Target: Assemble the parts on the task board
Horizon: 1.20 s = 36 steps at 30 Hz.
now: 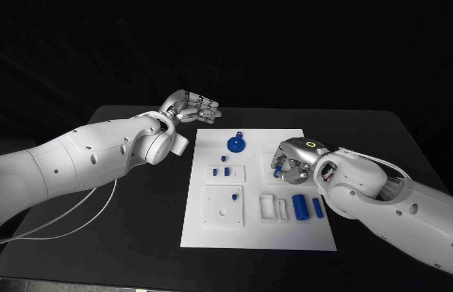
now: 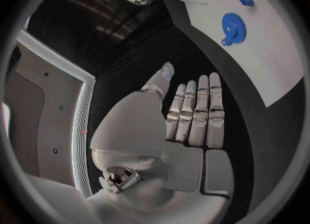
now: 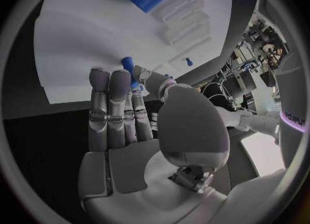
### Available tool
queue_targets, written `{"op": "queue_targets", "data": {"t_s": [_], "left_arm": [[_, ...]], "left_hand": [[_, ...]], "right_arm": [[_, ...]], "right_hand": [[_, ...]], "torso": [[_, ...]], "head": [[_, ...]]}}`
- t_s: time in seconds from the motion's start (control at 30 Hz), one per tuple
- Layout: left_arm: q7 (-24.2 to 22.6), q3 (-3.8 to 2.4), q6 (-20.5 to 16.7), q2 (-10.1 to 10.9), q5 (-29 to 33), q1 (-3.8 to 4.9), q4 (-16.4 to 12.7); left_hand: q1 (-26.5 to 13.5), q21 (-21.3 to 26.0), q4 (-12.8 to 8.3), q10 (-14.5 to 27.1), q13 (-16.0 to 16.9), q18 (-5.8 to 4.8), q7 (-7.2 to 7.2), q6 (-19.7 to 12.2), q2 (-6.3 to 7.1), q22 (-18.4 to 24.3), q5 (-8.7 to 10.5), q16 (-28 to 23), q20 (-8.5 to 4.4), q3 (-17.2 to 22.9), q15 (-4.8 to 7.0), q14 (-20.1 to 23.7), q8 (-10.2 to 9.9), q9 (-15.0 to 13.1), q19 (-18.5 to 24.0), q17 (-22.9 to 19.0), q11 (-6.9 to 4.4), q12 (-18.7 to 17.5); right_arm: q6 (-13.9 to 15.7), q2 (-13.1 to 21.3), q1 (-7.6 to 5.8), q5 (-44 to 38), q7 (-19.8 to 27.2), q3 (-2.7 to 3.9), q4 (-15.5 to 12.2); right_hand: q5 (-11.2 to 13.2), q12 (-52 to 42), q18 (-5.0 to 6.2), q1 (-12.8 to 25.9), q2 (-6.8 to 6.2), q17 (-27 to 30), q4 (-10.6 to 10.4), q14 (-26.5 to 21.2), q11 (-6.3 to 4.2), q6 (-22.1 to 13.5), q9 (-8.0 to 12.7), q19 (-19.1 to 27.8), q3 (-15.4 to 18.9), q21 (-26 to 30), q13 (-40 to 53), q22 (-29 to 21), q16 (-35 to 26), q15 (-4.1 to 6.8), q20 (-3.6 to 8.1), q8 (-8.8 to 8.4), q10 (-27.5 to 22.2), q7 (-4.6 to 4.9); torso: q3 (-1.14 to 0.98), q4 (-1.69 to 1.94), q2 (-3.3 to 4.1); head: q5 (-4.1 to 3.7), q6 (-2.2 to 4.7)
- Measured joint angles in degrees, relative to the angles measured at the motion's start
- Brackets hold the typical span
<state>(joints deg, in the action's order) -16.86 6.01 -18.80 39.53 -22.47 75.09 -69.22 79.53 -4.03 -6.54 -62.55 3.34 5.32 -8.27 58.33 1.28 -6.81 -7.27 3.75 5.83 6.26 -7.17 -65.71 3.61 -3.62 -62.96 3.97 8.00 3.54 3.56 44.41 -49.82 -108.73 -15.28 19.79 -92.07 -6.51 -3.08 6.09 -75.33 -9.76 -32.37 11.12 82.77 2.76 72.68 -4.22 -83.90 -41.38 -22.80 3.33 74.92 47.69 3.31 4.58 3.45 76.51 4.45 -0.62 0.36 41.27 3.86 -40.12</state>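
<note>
The white task board (image 1: 254, 233) lies in the middle of the black table. A blue gear (image 1: 237, 143) (image 2: 232, 25) sits near its far edge, with small blue pegs (image 1: 222, 171) in a white block below it. Two blue cylinders (image 1: 300, 207) lie at the board's right side. My right hand (image 1: 292, 160) (image 3: 139, 131) hovers over the board's right part and pinches a small blue part (image 1: 280, 169) (image 3: 127, 64) between thumb and fingertips. My left hand (image 1: 192, 110) (image 2: 184, 126) floats off the board's far left corner, fingers straight and side by side, holding nothing.
A white block with holes (image 1: 224, 207) and white slotted holders (image 1: 273, 207) (image 3: 187, 17) stand on the board's near half. A white cable (image 1: 57, 230) trails over the table's left side. Bare black table (image 1: 141, 239) lies on both sides of the board.
</note>
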Motion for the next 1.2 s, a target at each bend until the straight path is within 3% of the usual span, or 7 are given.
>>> {"op": "queue_targets", "data": {"t_s": [0.17, 0.3, 0.6, 0.87, 1.03, 1.2], "left_arm": [[0.0, 0.0, 0.0, 0.0, 0.0, 0.0, 0.0], [0.0, 0.0, 0.0, 0.0, 0.0, 0.0, 0.0], [0.0, 0.0, 0.0, 0.0, 0.0, 0.0, 0.0], [0.0, 0.0, 0.0, -0.1, 0.0, 0.0, 0.1], [0.0, 0.0, 0.0, -0.1, 0.0, 0.0, 0.1], [0.0, 0.0, 0.0, -0.2, 0.0, 0.0, 0.1]], "left_hand": [[0.0, 0.0, 0.0, 0.0, 0.0, 0.0, 0.0, 0.0, 0.0, 0.0, 0.0, 0.0, 0.0, 0.0, 0.0, 0.0, 0.0, 0.0, 0.0, 0.0, 0.0, 0.0], [0.0, 0.0, 0.0, 0.0, 0.0, 0.0, 0.0, 0.0, 0.0, 0.2, 0.0, 0.0, 0.0, 0.0, 0.0, 0.0, 0.0, 0.0, 0.0, 0.0, 0.0, 0.0], [0.0, 0.0, 0.0, 0.0, 0.0, 0.0, 0.0, 0.0, 0.0, 0.2, 0.0, 0.0, 0.0, 0.0, 0.0, 0.0, 0.0, 0.0, 0.0, 0.0, 0.0, 0.0], [0.0, 0.0, 0.0, 0.0, 0.0, 0.0, 0.0, 0.0, 0.0, 0.2, 0.0, 0.0, 0.0, 0.0, 0.0, 0.0, 0.0, 0.0, 0.0, 0.0, 0.0, 0.0], [0.0, 0.0, 0.0, 0.0, 0.0, 0.0, 0.0, 0.0, 0.0, 0.1, 0.0, 0.0, 0.0, 0.0, 0.0, 0.0, 0.0, 0.0, 0.0, 0.0, 0.0, 0.0], [0.0, 0.0, 0.0, 0.0, 0.0, 0.0, 0.0, 0.0, 0.0, 0.1, 0.0, 0.0, 0.0, 0.0, 0.0, 0.0, 0.0, 0.0, 0.0, 0.0, 0.0, 0.0]], "right_arm": [[0.9, 0.0, 0.12, -0.9, -0.5, -0.04, -0.5], [1.8, 0.2, 0.16, -1.5, -0.9, -0.03, -1.2], [4.7, 1.1, 0.06, -1.3, -1.2, 1.57, -4.7], [6.3, 1.0, 0.05, 1.2, -0.9, 2.02, -7.7], [6.8, -0.1, 0.04, 2.8, -0.4, 1.85, -8.6], [7.4, -1.7, 0.09, 3.6, 0.5, 0.45, -9.3]], "right_hand": [[3.3, 0.0, -0.4, 0.2, 0.04, -0.1, 0.7, 0.2, 0.01, 0.2, -0.1, 0.1, -1.3, -2.9, 0.0, 0.0, -0.2, 0.19, 0.35, 0.0, 0.0, -0.19], [3.5, 0.0, -0.78, 0.3, 0.2, -0.3, 0.7, 0.2, 0.21, 0.2, -0.3, 0.2, -1.3, -3.7, 0.0, 0.0, -0.2, 0.19, 0.45, -0.1, 0.2, -0.2], [3.6, 0.0, -0.91, 0.6, 0.19, -0.4, 0.6, 0.2, 0.24, 0.6, -0.3, 0.5, -1.1, -4.9, 0.0, 0.0, -0.4, 0.18, 0.74, -0.13, 0.2, -0.21], [3.7, 0.0, -1.19, 0.6, 0.19, -0.4, 0.3, 0.0, 0.31, 0.6, -0.2, 0.5, -0.8, -4.9, 0.0, 0.0, -0.4, 0.41, 0.73, -0.14, 0.3, -0.21], [3.7, -0.2, -1.22, 0.6, 0.19, -0.4, 0.2, 0.0, 0.31, 0.6, -0.3, 0.5, -0.8, -4.9, 0.0, 0.0, -0.4, 0.41, 0.73, -0.15, 0.3, -0.21], [3.7, -0.2, -1.22, 0.6, 0.2, -0.4, 0.3, 0.0, 0.32, 0.6, -0.3, 0.7, -0.7, -4.9, 0.0, 0.0, -0.7, 0.4, 0.94, -0.15, 0.3, -0.21]], "torso": [[0.0, 0.02, -0.02], [-0.01, 0.0, -0.02], [-0.01, 0.0, -0.03], [-0.01, 0.0, -0.03], [-0.01, -0.08, -0.03], [0.01, -0.06, -0.05]], "head": [[0.03, 0.03], [0.09, 0.04], [0.24, -0.01], [0.58, -0.13], [0.8, -0.23], [0.98, -0.29]]}}
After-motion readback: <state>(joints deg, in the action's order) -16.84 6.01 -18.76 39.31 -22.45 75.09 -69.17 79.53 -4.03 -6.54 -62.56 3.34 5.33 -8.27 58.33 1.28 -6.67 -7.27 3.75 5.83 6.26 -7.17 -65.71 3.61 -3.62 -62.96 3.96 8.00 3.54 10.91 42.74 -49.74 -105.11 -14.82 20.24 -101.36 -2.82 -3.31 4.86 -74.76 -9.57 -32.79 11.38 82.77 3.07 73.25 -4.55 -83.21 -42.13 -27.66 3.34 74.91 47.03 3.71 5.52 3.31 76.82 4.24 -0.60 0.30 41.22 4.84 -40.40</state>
